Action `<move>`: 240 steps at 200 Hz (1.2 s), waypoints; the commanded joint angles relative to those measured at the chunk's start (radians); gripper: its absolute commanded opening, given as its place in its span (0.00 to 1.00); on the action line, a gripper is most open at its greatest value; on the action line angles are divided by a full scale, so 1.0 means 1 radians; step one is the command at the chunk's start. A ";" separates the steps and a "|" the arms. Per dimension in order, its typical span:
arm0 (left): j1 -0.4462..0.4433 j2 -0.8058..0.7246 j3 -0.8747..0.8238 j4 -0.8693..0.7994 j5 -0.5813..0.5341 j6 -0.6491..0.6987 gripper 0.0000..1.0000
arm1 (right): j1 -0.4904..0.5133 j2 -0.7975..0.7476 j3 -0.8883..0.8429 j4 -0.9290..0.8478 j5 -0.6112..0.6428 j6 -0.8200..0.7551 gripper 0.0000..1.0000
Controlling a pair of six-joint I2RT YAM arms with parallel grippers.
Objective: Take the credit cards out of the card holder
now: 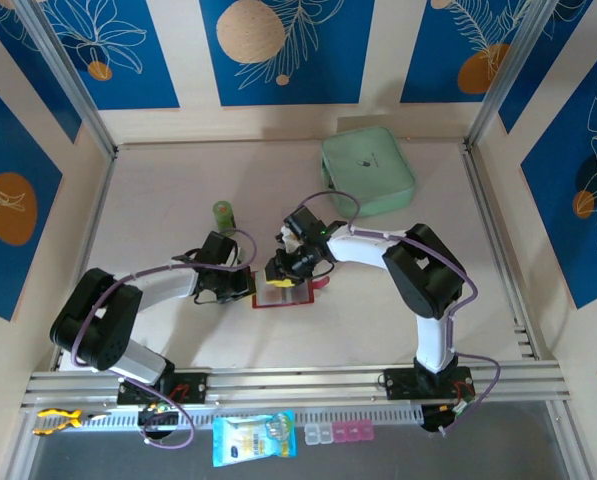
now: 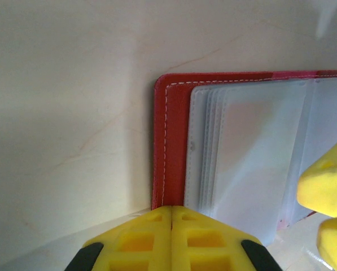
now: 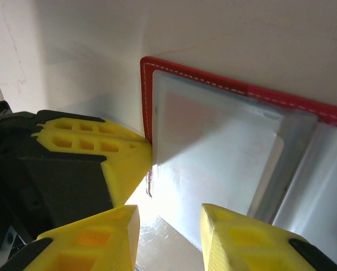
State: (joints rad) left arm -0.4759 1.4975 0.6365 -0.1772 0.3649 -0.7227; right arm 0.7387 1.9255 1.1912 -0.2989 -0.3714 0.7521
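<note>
The dark red card holder (image 1: 281, 296) lies open on the table, its pale clear sleeves (image 2: 253, 152) facing up. My left gripper (image 2: 172, 217) is shut, its joined tips resting on the holder's left red border (image 2: 161, 147); it also shows at the left of the right wrist view (image 3: 131, 155). My right gripper (image 3: 169, 223) hovers low over the sleeves (image 3: 224, 152), jaws apart, with nothing clamped between them. Its fingertips (image 2: 326, 180) show at the right of the left wrist view. The credit cards are hidden; a faint pinkish tint shows behind one sleeve.
A mint-green zip pouch (image 1: 368, 170) lies at the back right. A small green bottle (image 1: 223, 213) stands behind the left gripper. A metal rail (image 1: 298, 380) runs along the near edge, with a packet (image 1: 253, 437) and small boxes (image 1: 338, 432) beyond it.
</note>
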 commanded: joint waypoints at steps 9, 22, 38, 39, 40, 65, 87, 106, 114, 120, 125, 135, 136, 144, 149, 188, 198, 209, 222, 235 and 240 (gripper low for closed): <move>0.007 0.015 0.009 -0.052 -0.021 0.028 0.00 | 0.006 0.022 0.014 -0.020 -0.024 -0.010 0.34; 0.008 0.015 0.008 -0.053 -0.026 0.027 0.00 | 0.007 0.030 0.015 -0.027 -0.023 -0.012 0.34; 0.008 0.015 0.008 -0.054 -0.023 0.023 0.00 | 0.007 0.032 0.012 -0.034 -0.015 -0.016 0.34; 0.008 0.015 0.008 -0.054 -0.023 0.023 0.00 | 0.007 0.032 0.012 -0.036 -0.014 -0.016 0.34; 0.008 0.015 0.008 -0.053 -0.023 0.023 0.00 | 0.007 0.031 0.012 -0.036 -0.013 -0.016 0.34; 0.009 0.015 0.009 -0.060 -0.023 0.023 0.00 | 0.006 0.029 0.010 -0.056 0.004 -0.022 0.34; 0.008 0.012 0.009 -0.063 -0.024 0.023 0.00 | 0.005 0.021 0.009 -0.085 0.035 -0.032 0.34; 0.008 0.010 0.009 -0.063 -0.025 0.022 0.00 | 0.002 0.020 0.009 -0.098 0.042 -0.040 0.34; 0.008 0.010 0.009 -0.065 -0.027 0.022 0.00 | 0.001 0.019 0.007 -0.103 0.044 -0.041 0.34; 0.009 0.010 0.009 -0.065 -0.026 0.022 0.00 | 0.001 0.018 0.007 -0.107 0.047 -0.043 0.34; 0.009 0.009 0.009 -0.066 -0.025 0.023 0.00 | 0.001 0.015 0.006 -0.110 0.051 -0.045 0.34; 0.009 0.007 0.008 -0.065 -0.026 0.020 0.00 | 0.000 0.008 0.003 -0.114 0.059 -0.045 0.33; 0.009 0.007 0.008 -0.066 -0.027 0.020 0.00 | 0.000 0.007 0.002 -0.114 0.059 -0.046 0.33; 0.008 0.006 0.006 -0.067 -0.028 0.021 0.00 | -0.002 -0.003 -0.003 -0.114 0.063 -0.046 0.34; 0.009 0.006 0.005 -0.068 -0.029 0.022 0.00 | -0.003 -0.006 -0.006 -0.114 0.065 -0.046 0.33; 0.009 0.004 0.009 -0.073 -0.032 0.025 0.00 | -0.014 -0.011 -0.019 -0.117 0.069 -0.049 0.33; 0.010 -0.001 0.011 -0.073 -0.031 0.023 0.00 | -0.015 -0.009 -0.021 -0.116 0.067 -0.050 0.33; 0.009 -0.005 0.014 -0.077 -0.032 0.023 0.00 | -0.017 -0.008 -0.023 -0.118 0.068 -0.051 0.33; 0.009 -0.015 0.018 -0.084 -0.032 0.025 0.00 | -0.019 -0.011 -0.026 -0.116 0.068 -0.051 0.33; 0.009 -0.027 0.023 -0.091 -0.036 0.025 0.00 | -0.020 -0.012 -0.030 -0.112 0.066 -0.053 0.31; 0.009 -0.032 0.025 -0.092 -0.034 0.025 0.00 | -0.021 -0.012 -0.031 -0.111 0.064 -0.053 0.31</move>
State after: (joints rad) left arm -0.4759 1.4937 0.6434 -0.2047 0.3569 -0.7227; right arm 0.7250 1.9339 1.1812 -0.3824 -0.3138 0.7139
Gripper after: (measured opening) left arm 0.061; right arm 0.317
